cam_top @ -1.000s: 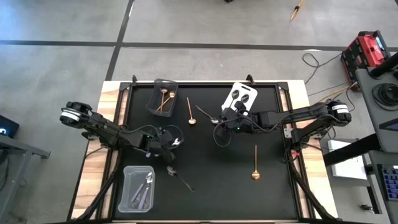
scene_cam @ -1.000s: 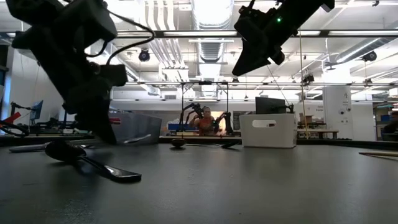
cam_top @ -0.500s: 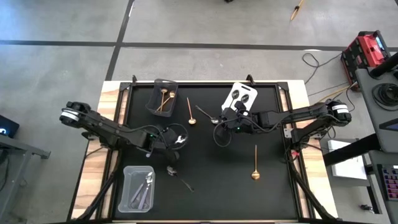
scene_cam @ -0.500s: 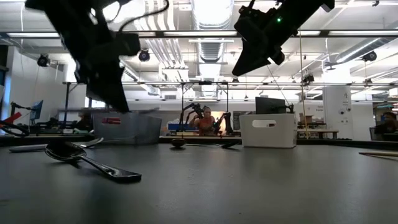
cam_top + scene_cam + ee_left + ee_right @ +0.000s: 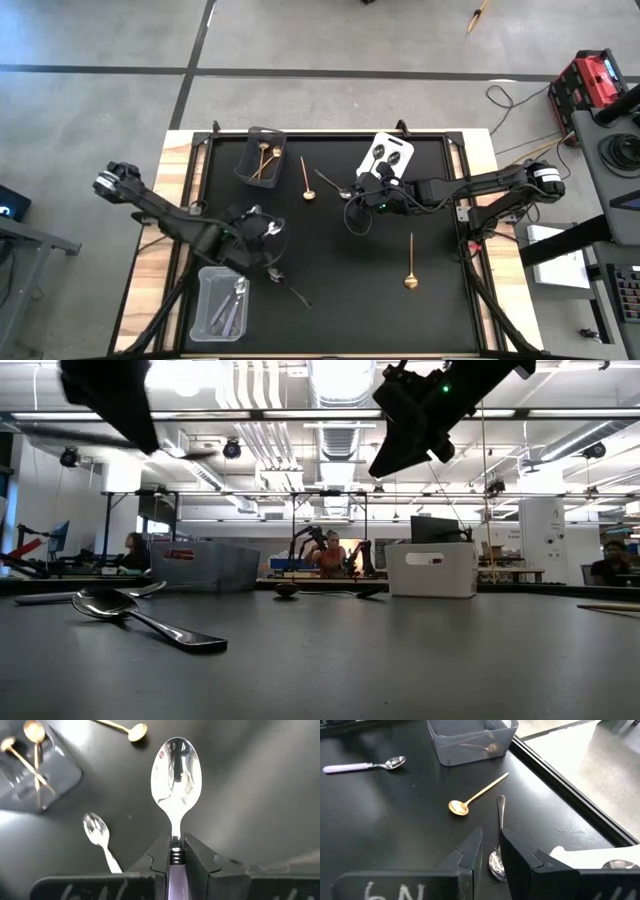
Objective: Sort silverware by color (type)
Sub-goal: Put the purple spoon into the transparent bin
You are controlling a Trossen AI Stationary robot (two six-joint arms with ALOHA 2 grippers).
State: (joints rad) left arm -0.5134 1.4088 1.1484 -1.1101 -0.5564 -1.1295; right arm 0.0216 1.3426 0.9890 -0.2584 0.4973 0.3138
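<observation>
Step in hand: transfer of one lilac-handled spoon point(image 5: 176, 780) to its bin. Left end effector point(image 5: 262, 232) clamped tight on the handle just below the bowl, spoon lifted clear of the counter point(image 5: 330, 300), positioned near the clear bin point(image 5: 222, 302) at the front left, which already contains like spoons. Right end effector point(image 5: 489, 851) raised above a dark grey spoon point(image 5: 499, 840) lying beside the white bin point(image 5: 388, 154); fingers narrowly parted, nothing gripped. Remaining on the counter: two gold spoons point(image 5: 410, 262), another lilac-handled spoon point(image 5: 362, 766), a dark spoon point(image 5: 145, 618) at the front. Gold spoons already in the dark bin point(image 5: 259, 157).

Next move, judged: carry over the clear bin, lower, release. Requires centring over the opening so the spoon drops in lengthwise, not across the rim.
</observation>
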